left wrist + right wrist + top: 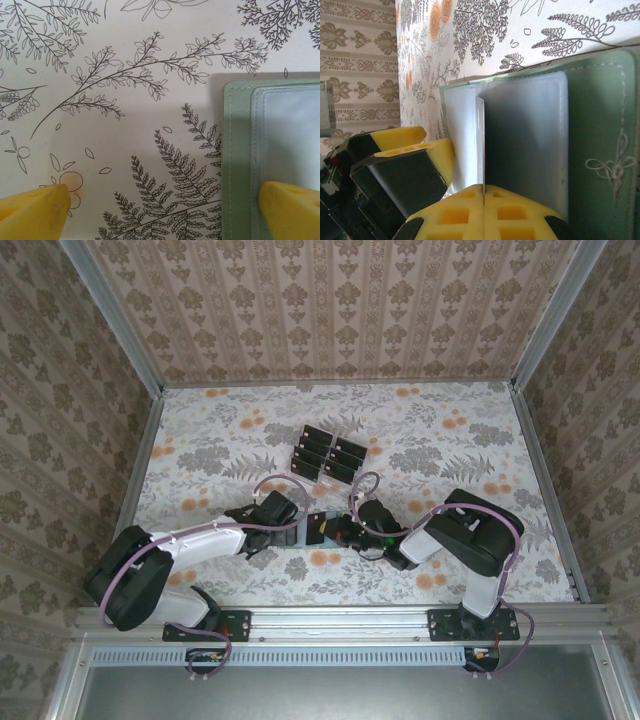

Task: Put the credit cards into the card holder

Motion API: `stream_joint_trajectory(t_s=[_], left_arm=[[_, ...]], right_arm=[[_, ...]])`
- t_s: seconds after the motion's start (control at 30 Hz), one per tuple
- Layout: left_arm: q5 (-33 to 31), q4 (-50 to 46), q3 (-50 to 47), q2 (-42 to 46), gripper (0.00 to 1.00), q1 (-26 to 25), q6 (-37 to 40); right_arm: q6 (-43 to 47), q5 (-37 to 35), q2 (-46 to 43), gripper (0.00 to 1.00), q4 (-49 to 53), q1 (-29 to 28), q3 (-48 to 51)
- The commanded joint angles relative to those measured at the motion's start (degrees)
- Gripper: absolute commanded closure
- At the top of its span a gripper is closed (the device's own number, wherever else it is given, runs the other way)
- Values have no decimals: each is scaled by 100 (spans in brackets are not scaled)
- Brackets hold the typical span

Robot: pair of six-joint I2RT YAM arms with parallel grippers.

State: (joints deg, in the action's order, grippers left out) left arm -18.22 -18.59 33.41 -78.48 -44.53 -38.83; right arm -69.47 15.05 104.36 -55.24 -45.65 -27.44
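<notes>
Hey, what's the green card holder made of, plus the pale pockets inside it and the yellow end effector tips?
Card holder: apparently soft matte faux leather or fabric, judging by its stitched seams and embroidered bow. Inner pockets: seemingly flexible frosted plastic, translucent with a faint sheen. Yellow fingertips: probably moulded rubber or foam, matte with square recesses; unclear which.

1. The bench [470,455] has a pale cover printed with grey ferns and orange blossoms.
2. A clear rack [330,455] holding black credit cards [350,452] stands near its middle.
3. The sage-green card holder [236,160] lies open, nearer the front edge.
</notes>
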Motion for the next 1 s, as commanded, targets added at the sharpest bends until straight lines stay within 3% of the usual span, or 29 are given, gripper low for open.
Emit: stream_joint_trajectory(t_s=[0.0,0.57,0.97], left_arm=[[-59,-286,-177,-84,0,55,-16],[-50,-284,-190,-114,0,46,-19],[-33,-257,-188,-150,0,41,-17]], right_arm=[[-76,-2,130,100,-177,-31,107],[-200,235,519,100,-705,-27,46],[-207,444,761,100,-526,-73,-283]])
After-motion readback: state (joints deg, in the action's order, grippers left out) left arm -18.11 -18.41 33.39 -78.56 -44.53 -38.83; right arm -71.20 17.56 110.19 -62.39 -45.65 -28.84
